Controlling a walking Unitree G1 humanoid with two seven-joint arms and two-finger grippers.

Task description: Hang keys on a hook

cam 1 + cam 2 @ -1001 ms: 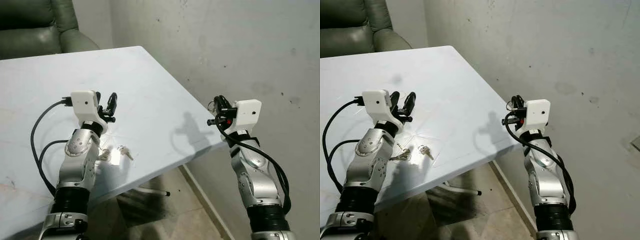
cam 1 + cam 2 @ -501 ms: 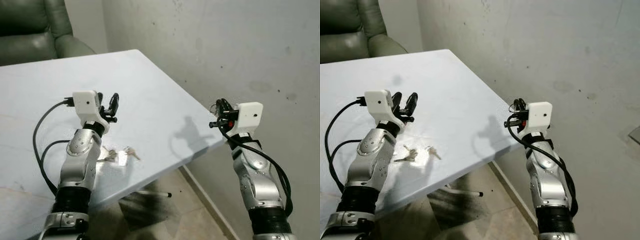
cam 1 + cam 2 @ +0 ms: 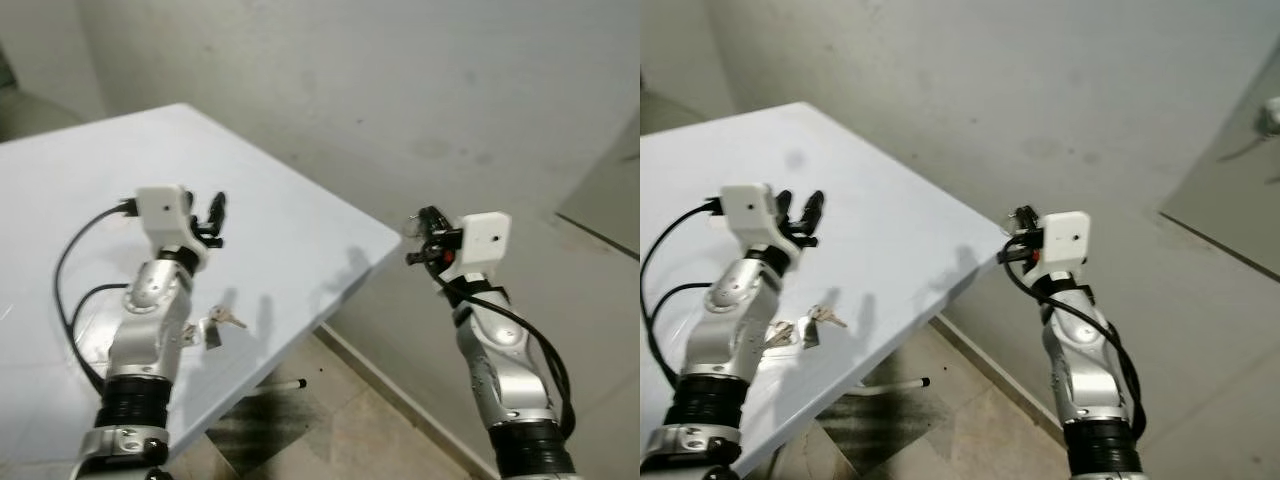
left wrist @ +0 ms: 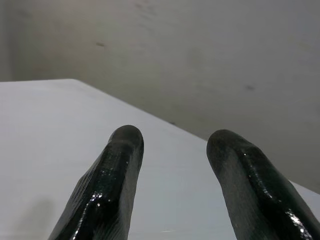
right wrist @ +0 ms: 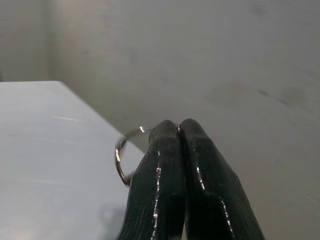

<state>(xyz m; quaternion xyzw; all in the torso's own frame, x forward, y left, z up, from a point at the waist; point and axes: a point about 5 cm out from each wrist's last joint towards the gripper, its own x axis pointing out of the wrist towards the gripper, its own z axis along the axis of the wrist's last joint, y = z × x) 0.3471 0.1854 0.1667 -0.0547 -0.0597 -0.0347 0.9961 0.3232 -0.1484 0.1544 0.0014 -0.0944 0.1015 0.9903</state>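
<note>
We see the left gripper [image 3: 212, 212] raised above the white table [image 3: 290, 215], its two black fingers [image 4: 112, 185] spread apart with nothing between them. On the tabletop near the front edge, just beside the left forearm, lies a small bunch of keys [image 3: 215, 325], flat and untouched, with their shadow falling next to them. The right gripper [image 3: 425, 235] is held up in the air beyond the table's right corner, in front of the grey wall [image 3: 400, 90]; its fingers [image 5: 170, 170] are pressed tight together, and a thin metal ring [image 5: 121, 155] curves out from between them on the side toward the table, pinched at the tips. Whether any key hangs from that ring we cannot tell. Under the table's front edge a white table leg [image 3: 275, 385] rests on the tiled floor [image 3: 350, 430]. At the far right of the right eye view a slanted grey panel [image 3: 1240, 190] stands against the wall.
</note>
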